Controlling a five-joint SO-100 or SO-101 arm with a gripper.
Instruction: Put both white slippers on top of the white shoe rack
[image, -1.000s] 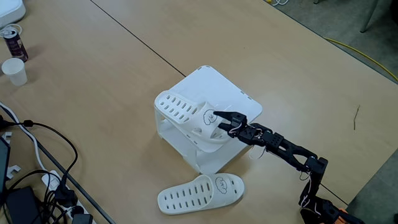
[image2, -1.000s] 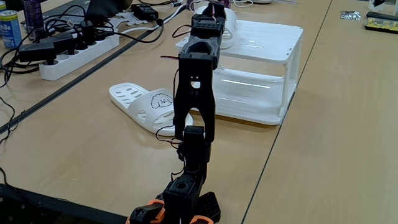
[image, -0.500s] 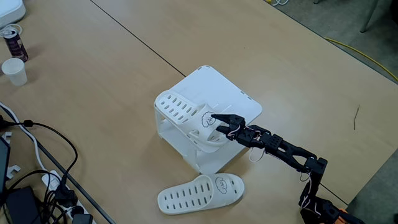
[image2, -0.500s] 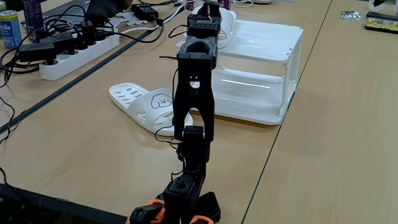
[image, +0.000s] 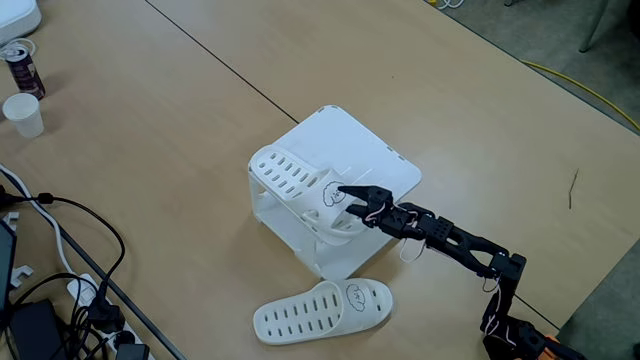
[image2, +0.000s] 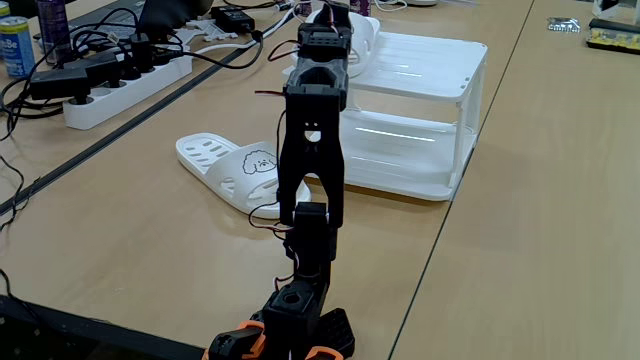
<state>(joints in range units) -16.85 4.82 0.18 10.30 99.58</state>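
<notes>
At the centre of a fixed view, one white slipper (image: 300, 190) lies on the white shoe rack (image: 375, 160), overhanging its edge. The gripper (image: 347, 197) has its jaws slightly parted at the slipper's toe end; whether they grip it is unclear. The other slipper (image: 322, 309) lies on the counter (image: 150, 120) at lower centre.

Wooden table (image: 150, 110) carries shoe rack (image: 345, 150), one slipper (image: 320, 310), cup (image: 24, 114)

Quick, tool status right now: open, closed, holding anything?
Tool: partly open at the toe end of the slipper that lies on the shoe rack. The other slipper lies on the table, untouched.
</notes>
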